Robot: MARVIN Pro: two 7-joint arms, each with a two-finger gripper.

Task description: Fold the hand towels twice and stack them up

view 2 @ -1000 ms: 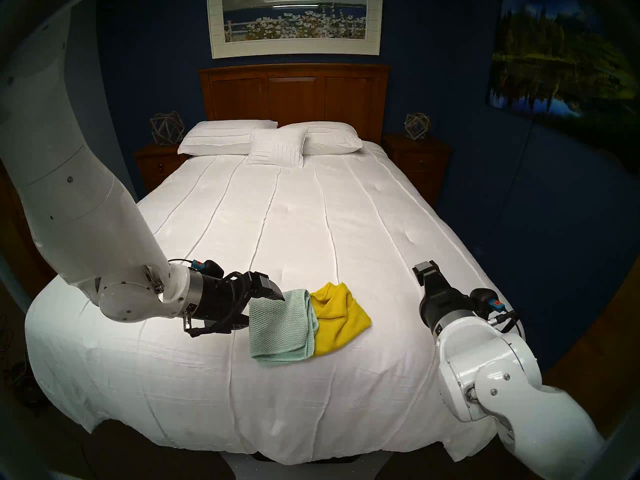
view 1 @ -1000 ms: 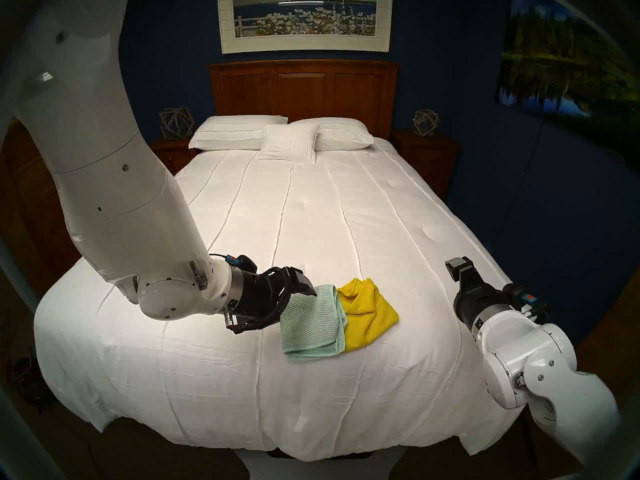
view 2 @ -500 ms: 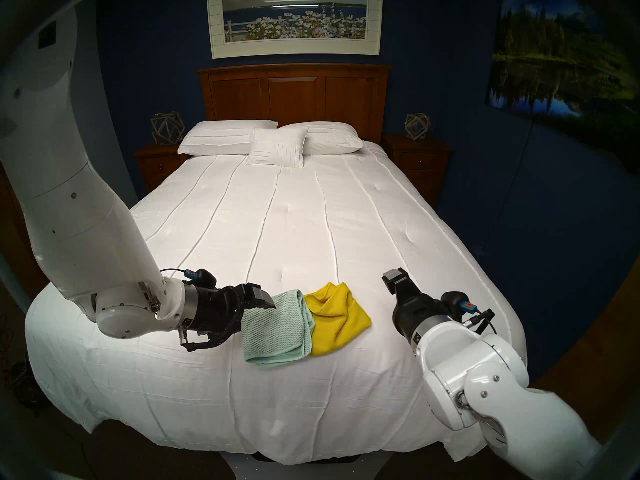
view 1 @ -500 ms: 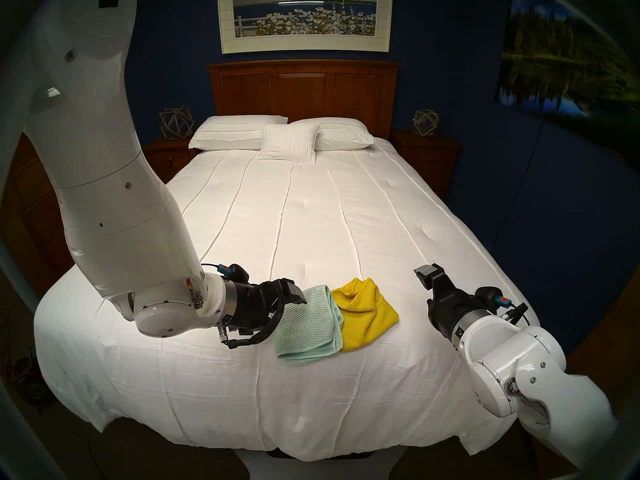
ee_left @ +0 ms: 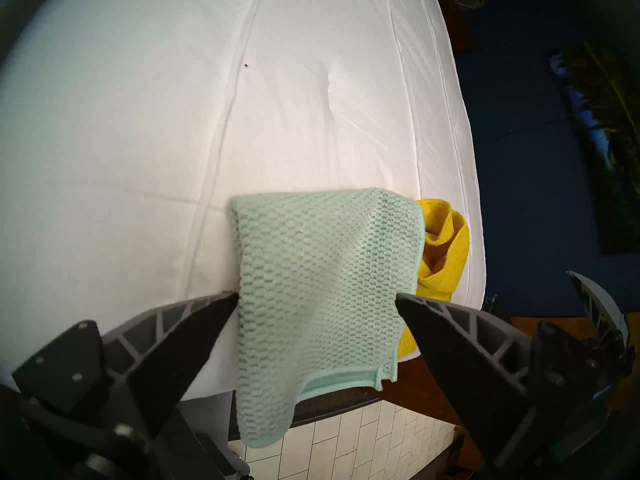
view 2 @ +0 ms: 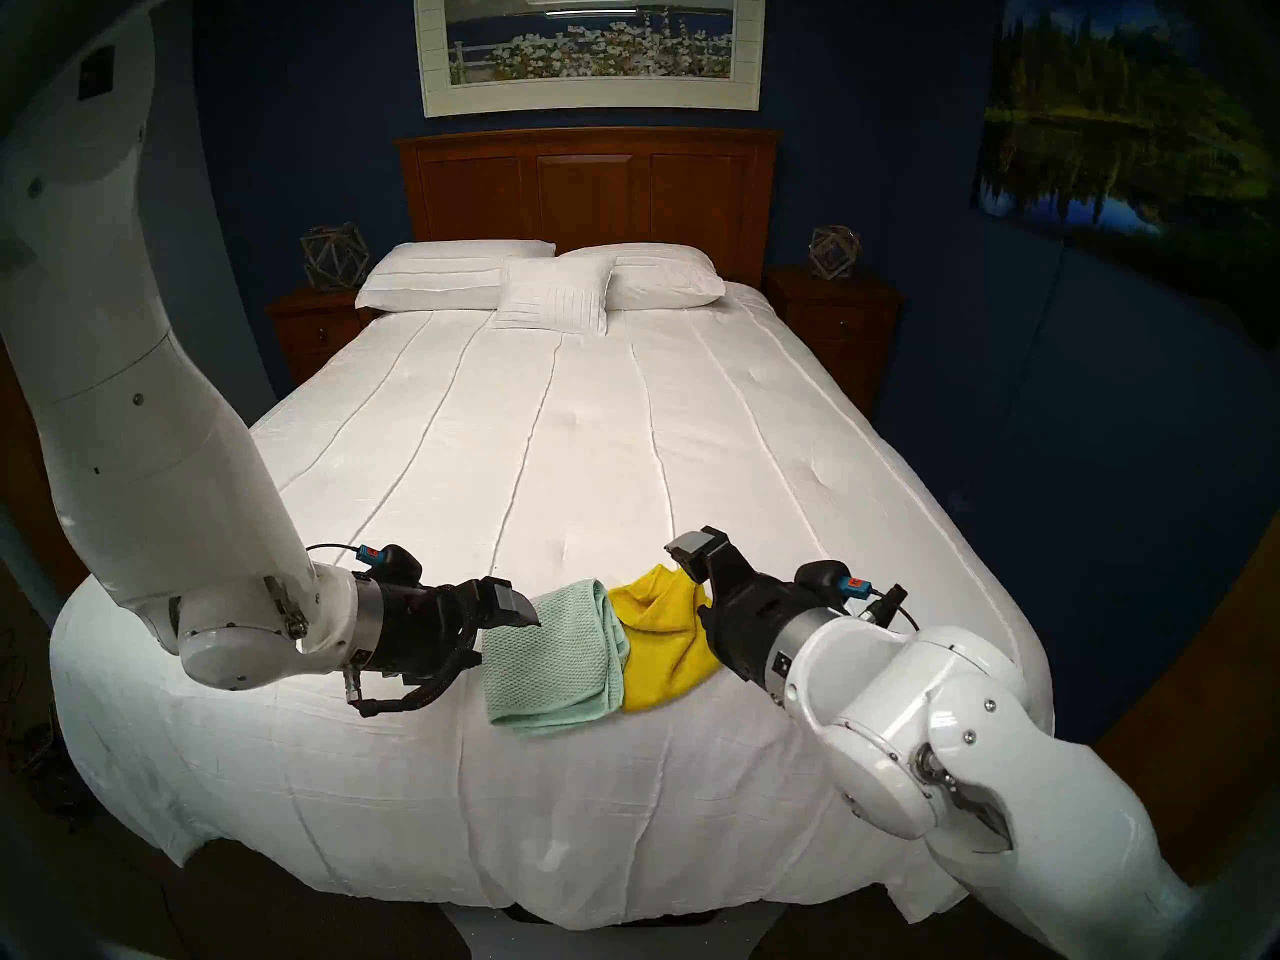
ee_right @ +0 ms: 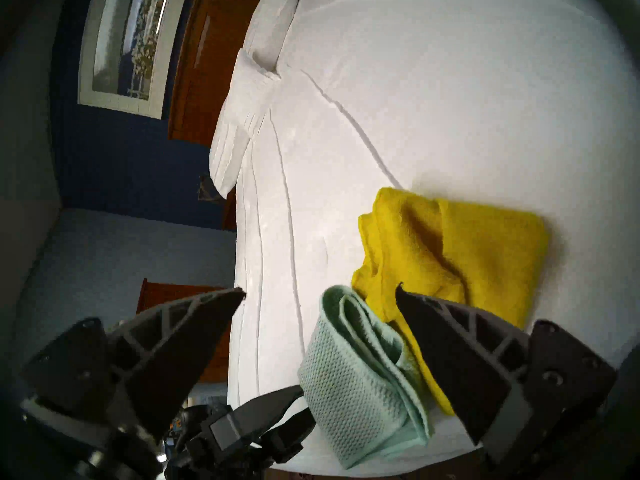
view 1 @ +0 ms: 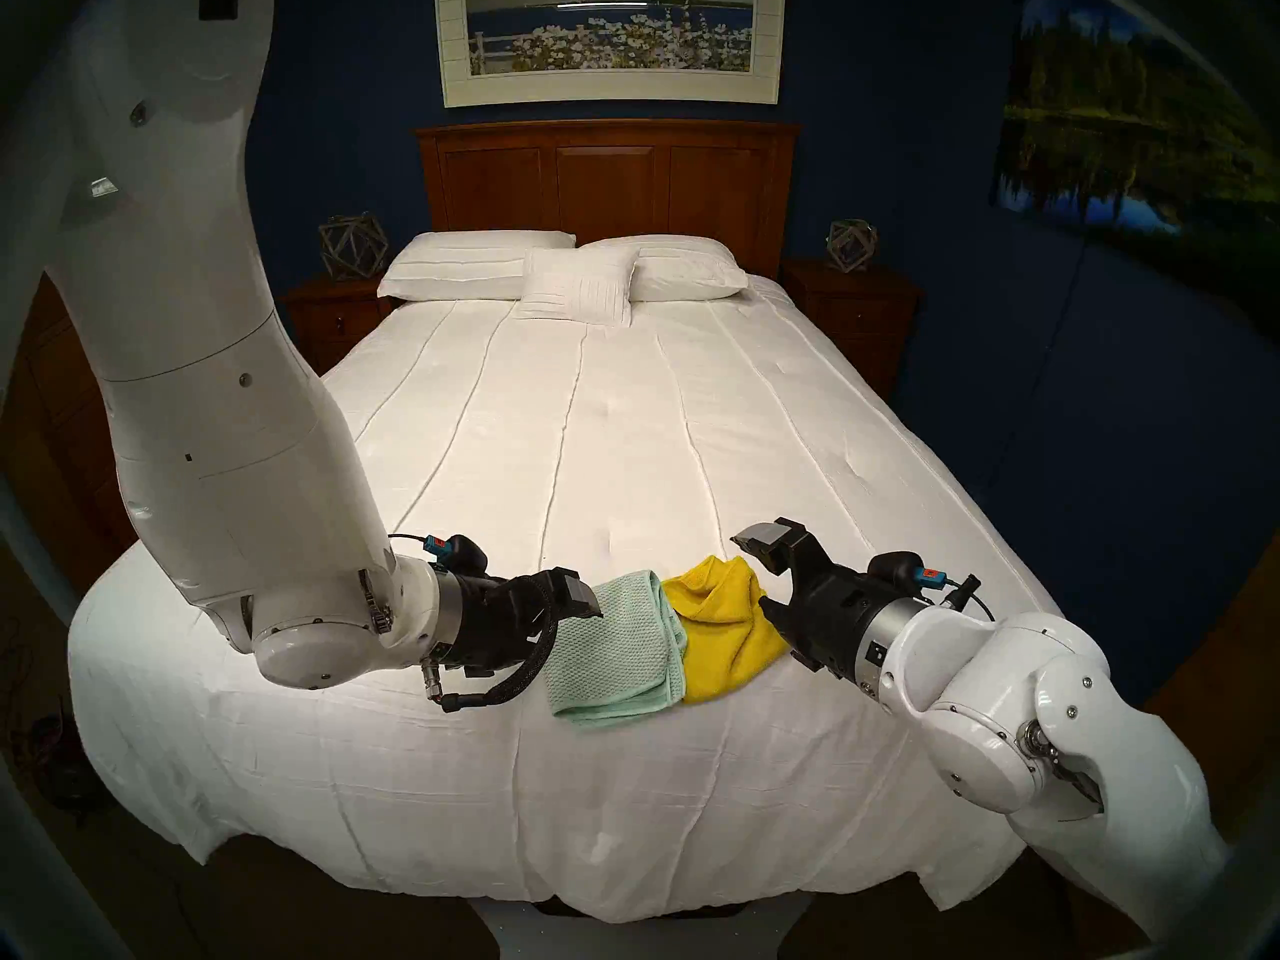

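Note:
A pale mint-green waffle towel (view 1: pixel 613 650) lies folded on the white bedspread (view 1: pixel 623 418) near the front edge. It touches a bright yellow towel (view 1: pixel 720 626) that lies loosely folded and rumpled on its right. My left gripper (view 1: pixel 589 616) is open at the mint towel's left edge, which shows between the fingers in the left wrist view (ee_left: pixel 311 261). My right gripper (view 1: pixel 762 574) is open at the yellow towel's right side, one finger above it. The right wrist view shows the yellow towel (ee_right: pixel 467 247) and the mint towel (ee_right: pixel 353 375).
Three white pillows (view 1: pixel 561 273) lie at the wooden headboard (view 1: pixel 609 176). Nightstands with wire ornaments (view 1: pixel 353 245) stand on both sides. The bed's front edge drops off just below the towels.
My right arm has swung left, from beside the bed's right edge to the yellow towel. My left gripper has drawn back left, and the mint towel slid slightly left.

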